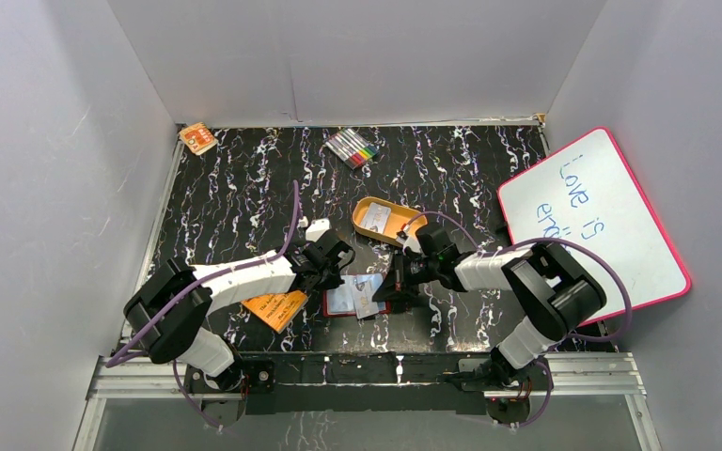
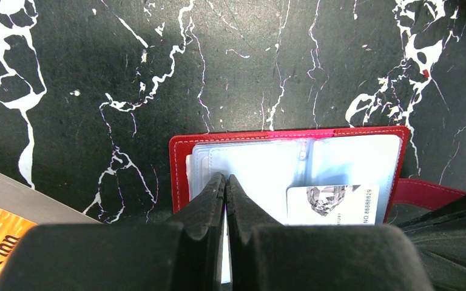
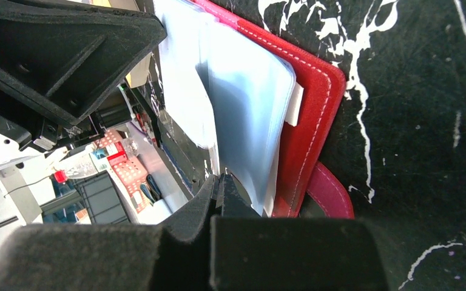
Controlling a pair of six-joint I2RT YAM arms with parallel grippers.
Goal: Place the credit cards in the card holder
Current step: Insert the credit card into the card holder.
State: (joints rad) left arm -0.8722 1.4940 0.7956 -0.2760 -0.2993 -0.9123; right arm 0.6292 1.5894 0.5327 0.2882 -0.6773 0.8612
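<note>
top view – card holder [image 1: 338, 301] lies open on the black marbled counter [image 1: 244, 197], near the front edge and between the two arms. left pincer [image 1: 337, 267] is at its left-hand corner, right pincer [image 1: 393, 280] at its right side, both low on it. a pale credit card [image 1: 368, 286] sits tilted across the holder. orange booklet [image 1: 275, 308] is just left of it, not in play; oval tin [image 1: 383, 219] behind holds another card.

left wrist – left pincer [image 2: 225, 179] is clenched, tips on the clear pockets of the left page of the card holder [image 2: 291, 136]. a pale sliver shows between the jaws; can't tell if that's a card edge or just pocket. one printed credit card [image 2: 334, 205] lies at the right page, top edge level with the pocket; can't tell if it's inside. snap tab [image 2: 428, 193] pokes out on the right.

right wrist – right pincer [image 3: 220, 183] is clenched at the lower edge of the clear pocket leaves [image 3: 249, 109], which stand up off the red cover [image 3: 315, 121]. whether it pinches a leaf or a card, can't tell.

step looks like feeding a card into a pocket – judgement. to do it well: one pincer pins the holder flat, the card goes in edge-first and square to the pocket mouth, slow push. risks: thin card slipping out, leaf buckling, holder sliding on the slick counter.
</note>
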